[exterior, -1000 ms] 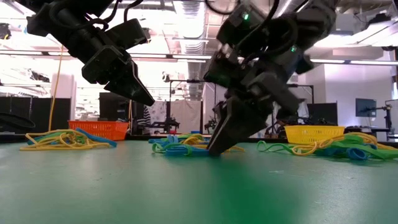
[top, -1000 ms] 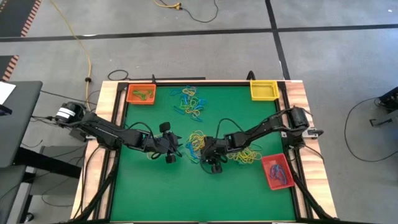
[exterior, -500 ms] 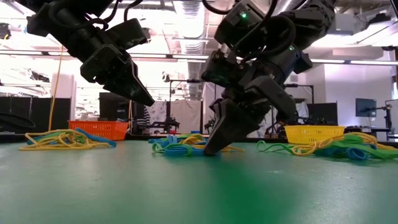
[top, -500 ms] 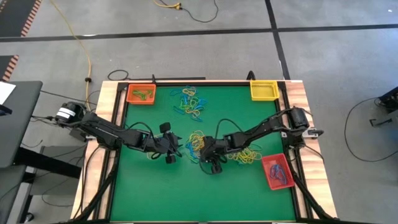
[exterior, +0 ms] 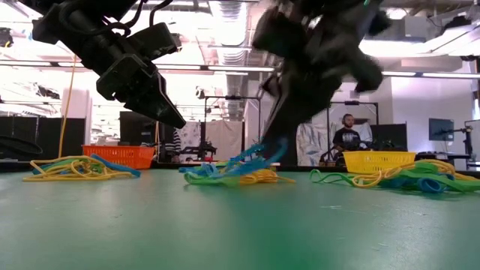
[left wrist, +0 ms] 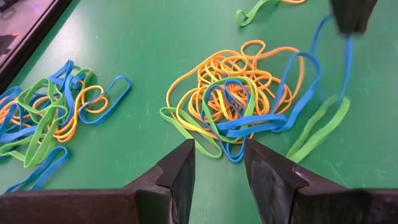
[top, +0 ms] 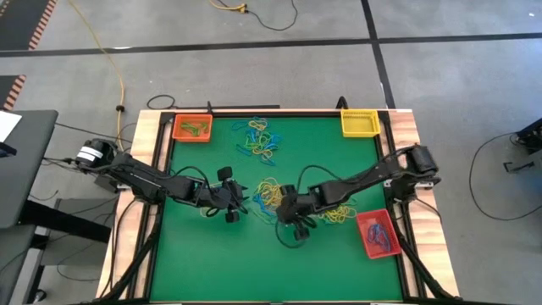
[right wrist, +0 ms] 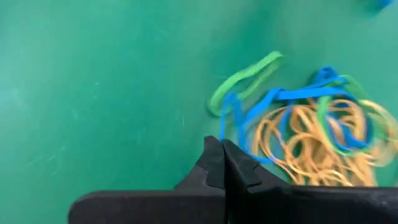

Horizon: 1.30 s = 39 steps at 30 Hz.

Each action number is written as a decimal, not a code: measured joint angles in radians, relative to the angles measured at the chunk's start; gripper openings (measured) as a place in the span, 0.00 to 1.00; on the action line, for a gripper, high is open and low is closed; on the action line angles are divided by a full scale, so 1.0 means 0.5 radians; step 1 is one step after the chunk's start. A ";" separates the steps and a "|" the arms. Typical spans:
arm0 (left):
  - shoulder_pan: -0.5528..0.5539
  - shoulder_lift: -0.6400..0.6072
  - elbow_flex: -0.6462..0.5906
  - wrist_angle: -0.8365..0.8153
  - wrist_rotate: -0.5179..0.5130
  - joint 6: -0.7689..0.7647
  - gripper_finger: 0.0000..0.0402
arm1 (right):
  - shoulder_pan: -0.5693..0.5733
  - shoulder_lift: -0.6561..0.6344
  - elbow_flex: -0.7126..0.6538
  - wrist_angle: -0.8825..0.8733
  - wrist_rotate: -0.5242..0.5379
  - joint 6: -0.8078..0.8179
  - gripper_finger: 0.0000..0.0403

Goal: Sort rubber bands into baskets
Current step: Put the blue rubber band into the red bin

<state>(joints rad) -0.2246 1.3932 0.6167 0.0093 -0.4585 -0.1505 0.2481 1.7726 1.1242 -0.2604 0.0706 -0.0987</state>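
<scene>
A blue rubber band (exterior: 259,156) stretches up from the central tangle of yellow, blue and green bands (left wrist: 245,93) on the green table (top: 212,254), pinched in the right gripper (exterior: 279,135), whose fingers are closed tight on it above the mat. The left gripper (left wrist: 216,163) hovers just beside the same tangle, its fingers parted and holding nothing. A second heap of bands (top: 261,140) lies toward the far edge; a third (top: 339,212) sits near the red basket (top: 378,234). The orange basket (top: 192,128) and yellow basket (top: 359,123) occupy the far corners. A person (exterior: 347,135) stands in the room beyond.
</scene>
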 joint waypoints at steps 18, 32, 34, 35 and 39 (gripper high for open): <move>-0.001 0.000 0.000 0.002 0.000 0.000 0.32 | 0.403 -0.721 0.004 -1.037 0.448 0.783 0.03; 0.000 0.000 0.000 0.011 0.000 0.022 0.32 | 0.966 -0.761 0.003 -2.044 0.432 2.121 0.03; 0.000 0.000 0.000 0.011 -0.001 0.022 0.32 | 1.064 -0.761 0.003 -2.130 0.431 2.301 0.03; -0.001 0.000 0.000 0.011 -0.001 0.022 0.32 | 1.113 -0.761 0.003 -2.177 0.431 2.392 0.03; -0.001 0.000 0.000 0.015 -0.001 0.023 0.32 | 1.293 -0.761 0.003 -2.328 0.371 2.767 0.03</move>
<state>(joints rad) -0.2249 1.3932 0.6167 0.0170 -0.4591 -0.1390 0.8943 1.3922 1.1259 -1.4244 0.2562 1.2847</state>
